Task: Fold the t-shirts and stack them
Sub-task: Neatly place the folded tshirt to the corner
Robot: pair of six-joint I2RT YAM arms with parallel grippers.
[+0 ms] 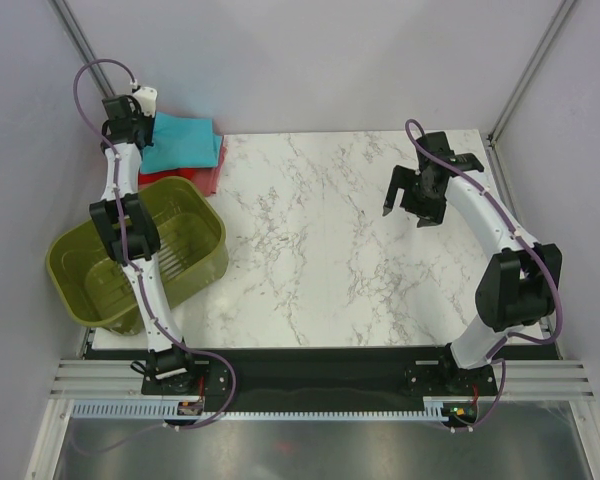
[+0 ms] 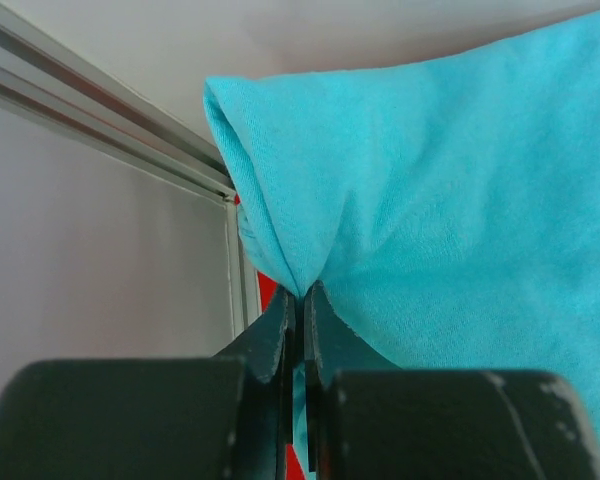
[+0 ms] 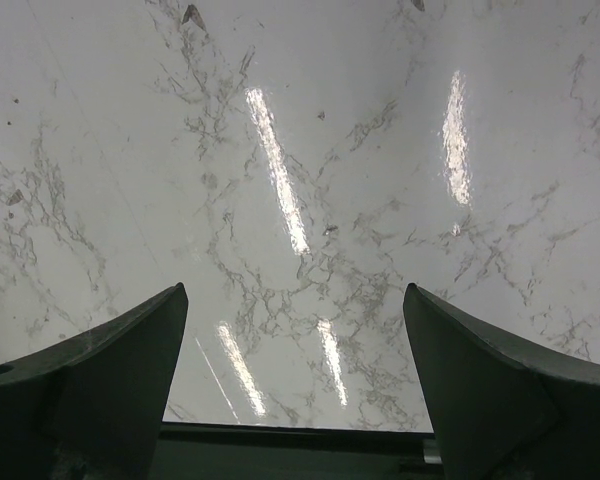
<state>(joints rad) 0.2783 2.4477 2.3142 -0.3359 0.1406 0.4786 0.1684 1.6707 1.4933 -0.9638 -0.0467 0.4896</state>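
The turquoise shirt [image 1: 187,140] is seen at the far left corner of the counter [image 1: 330,260], lying folded on top of the red shirt [image 1: 212,179]. The red shirt shows only as a strip along the near edge of the turquoise one.

The left gripper [image 2: 301,305] is held over that same corner. Its jaws are pressed together on a pinched-up fold at the edge of the turquoise shirt. In the left wrist view the cloth is seen rising into a small peak right at the fingertips and spreading away to the right. A sliver of red is visible beneath it, just beside the counter's edge.

The right gripper [image 3: 294,292] is held above the right part of the counter, towards the far edge and well apart from both shirts. Its jaws are spread wide, and only bare marble is seen between them. Nothing is gripped or touched by it.

A basket [image 1: 192,270] is placed at the left edge of the counter, nearer than the shirts and up against the left wall. The left arm is stretched over it towards the far corner.
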